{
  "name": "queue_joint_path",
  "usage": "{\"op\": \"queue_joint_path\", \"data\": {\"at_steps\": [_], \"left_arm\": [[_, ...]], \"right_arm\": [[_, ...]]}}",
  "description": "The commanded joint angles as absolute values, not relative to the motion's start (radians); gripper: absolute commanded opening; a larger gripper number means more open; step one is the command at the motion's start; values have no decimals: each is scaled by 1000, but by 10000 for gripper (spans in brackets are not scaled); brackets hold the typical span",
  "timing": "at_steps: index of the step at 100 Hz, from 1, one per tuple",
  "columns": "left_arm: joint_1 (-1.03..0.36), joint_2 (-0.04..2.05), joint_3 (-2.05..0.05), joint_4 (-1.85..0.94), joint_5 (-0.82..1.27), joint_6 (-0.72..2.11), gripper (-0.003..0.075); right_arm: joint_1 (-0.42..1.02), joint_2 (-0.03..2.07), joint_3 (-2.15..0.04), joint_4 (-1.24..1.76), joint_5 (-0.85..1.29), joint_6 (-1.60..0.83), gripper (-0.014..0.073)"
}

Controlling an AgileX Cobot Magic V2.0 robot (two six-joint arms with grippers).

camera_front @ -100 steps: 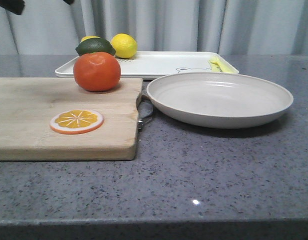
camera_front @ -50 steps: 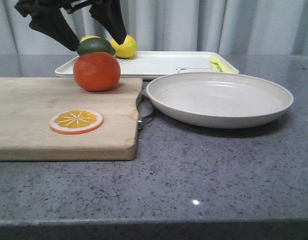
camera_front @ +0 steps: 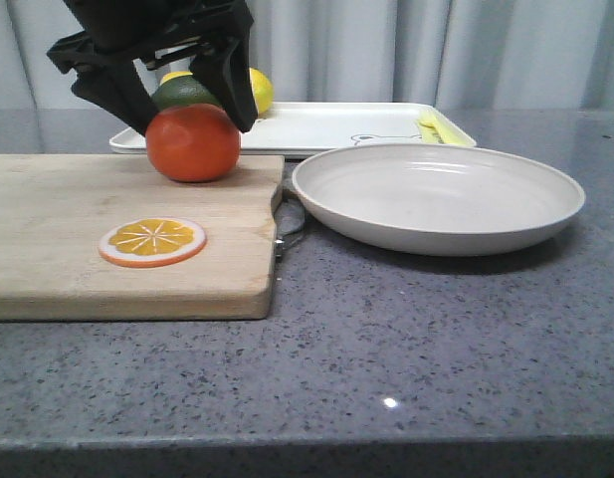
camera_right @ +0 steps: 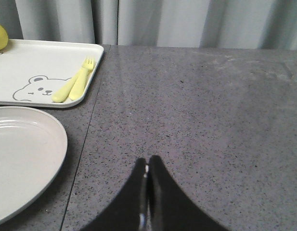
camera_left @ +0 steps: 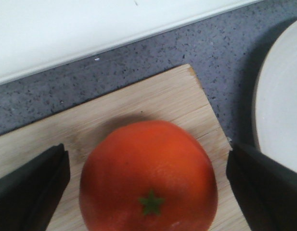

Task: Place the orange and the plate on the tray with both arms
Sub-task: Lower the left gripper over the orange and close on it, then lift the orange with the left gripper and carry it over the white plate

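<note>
While straddling the orange (camera_front: 193,142) with jaws spread wide and a finger on either side, the left gripper (camera_front: 185,112) has no contact showing yet (gaps visible on both flanks in the left wrist view). Sits near the far right corner of the wooden cutting board (camera_front: 78,224), just in front of the tray (camera_front: 316,127), with the plate (camera_front: 436,194) on the counter to its right. Tucked behind the fruit: a green lime (camera_front: 183,93) and a yellow lemon (camera_front: 259,90).

Risks, as judged from this pose: closing too high on the rounded, glossy skin could squeeze the orange out forward or roll it off the board's edge toward the plate. Descending further could also nudge the lime just behind. Carrying it low over the tray's raised rim might clip it.

Right gripper (camera_right: 147,179) pressed together, empty, over bare counter well clear of the plate; an unopened approach would only shove the plate rather than grip its rim.
</note>
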State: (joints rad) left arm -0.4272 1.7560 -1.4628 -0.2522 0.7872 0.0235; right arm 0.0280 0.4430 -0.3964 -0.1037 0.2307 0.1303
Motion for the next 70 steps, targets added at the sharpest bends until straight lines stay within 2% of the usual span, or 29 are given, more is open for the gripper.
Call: {"op": "queue_joint_path", "data": {"at_steps": [1,30,54,70], "left_arm": [[-430,1709,-1498,-269,749,11,602],[-430,1709,-1498,-269,751,11,422],[-435,1709,-1531,-271,783,13,404],[-485,1709,-1610,-273,799,13,404]], "right_arm": [[20,455,-432,-108,158,121,-67],[20,455,-432,-108,158,121,-67],[20,455,-432,-108,158,121,-67],[20,455,-432,-108,158,121,-67]]}}
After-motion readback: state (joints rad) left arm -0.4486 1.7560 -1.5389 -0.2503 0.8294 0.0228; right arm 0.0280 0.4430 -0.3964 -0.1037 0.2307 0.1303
